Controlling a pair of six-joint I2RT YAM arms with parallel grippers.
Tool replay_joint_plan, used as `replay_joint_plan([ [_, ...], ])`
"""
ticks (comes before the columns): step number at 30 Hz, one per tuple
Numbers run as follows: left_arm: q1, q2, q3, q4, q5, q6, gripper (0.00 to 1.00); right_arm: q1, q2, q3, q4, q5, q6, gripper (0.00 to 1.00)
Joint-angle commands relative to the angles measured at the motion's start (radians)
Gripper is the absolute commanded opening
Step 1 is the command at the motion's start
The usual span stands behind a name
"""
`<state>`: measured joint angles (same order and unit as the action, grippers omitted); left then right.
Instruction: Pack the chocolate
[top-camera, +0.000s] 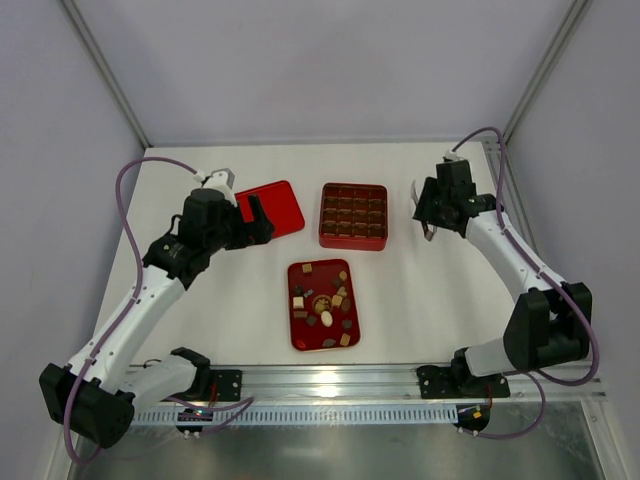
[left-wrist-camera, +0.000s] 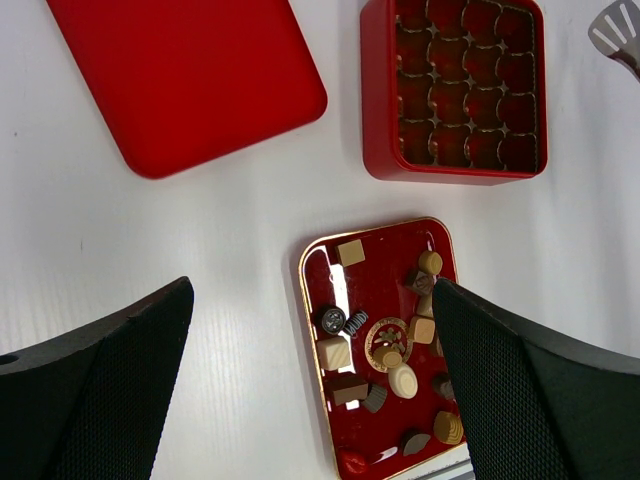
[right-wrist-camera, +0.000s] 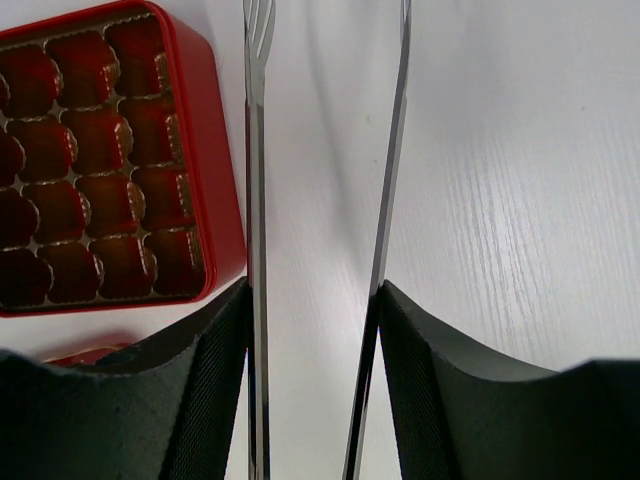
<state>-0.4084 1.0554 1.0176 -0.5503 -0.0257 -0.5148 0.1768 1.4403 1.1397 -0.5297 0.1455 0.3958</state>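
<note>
The chocolate (top-camera: 327, 319), several small dark, tan and cream pieces, lies loose on a flat gold-rimmed red tray (top-camera: 292, 330) at the table's centre front. It also shows in the left wrist view (left-wrist-camera: 403, 381), lying on the tray (left-wrist-camera: 385, 255). My left gripper (top-camera: 260, 220) is open and empty, hovering above the table left of the tray (left-wrist-camera: 312, 290). My right gripper (top-camera: 432, 215) is closing on metal tongs (right-wrist-camera: 258, 150), to the right of the red box with brown grid compartments (top-camera: 353, 243). The tongs' arms run between my fingers (right-wrist-camera: 312, 290).
The grid box (left-wrist-camera: 375, 100) looks empty of pieces in both wrist views (right-wrist-camera: 220, 180). A plain red lid (top-camera: 270, 209) lies at the back left (left-wrist-camera: 185, 75). The tongs' tip shows at the top right of the left wrist view (left-wrist-camera: 615, 35). Aluminium rails run along the front edge.
</note>
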Motion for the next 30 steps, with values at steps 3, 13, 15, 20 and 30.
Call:
replay_joint_plan([
  [3,0.000,-0.011,0.001,0.021,-0.013,0.018,1.00,0.042,-0.121,-0.017,-0.065,-0.003,-0.006,0.51],
  [13,-0.001,-0.005,-0.001,0.021,-0.011,0.016,1.00,0.249,-0.320,0.000,-0.216,-0.079,0.050,0.49],
  [15,-0.001,-0.005,-0.001,0.021,-0.011,0.016,1.00,0.306,-0.349,0.005,-0.252,-0.107,0.063,0.47],
  [20,-0.003,0.003,0.001,0.020,-0.011,0.016,1.00,0.461,-0.359,0.009,-0.322,-0.101,0.107,0.44],
  [30,-0.001,-0.001,0.001,0.018,-0.016,0.016,1.00,0.742,-0.239,0.032,-0.265,-0.043,0.209,0.44],
])
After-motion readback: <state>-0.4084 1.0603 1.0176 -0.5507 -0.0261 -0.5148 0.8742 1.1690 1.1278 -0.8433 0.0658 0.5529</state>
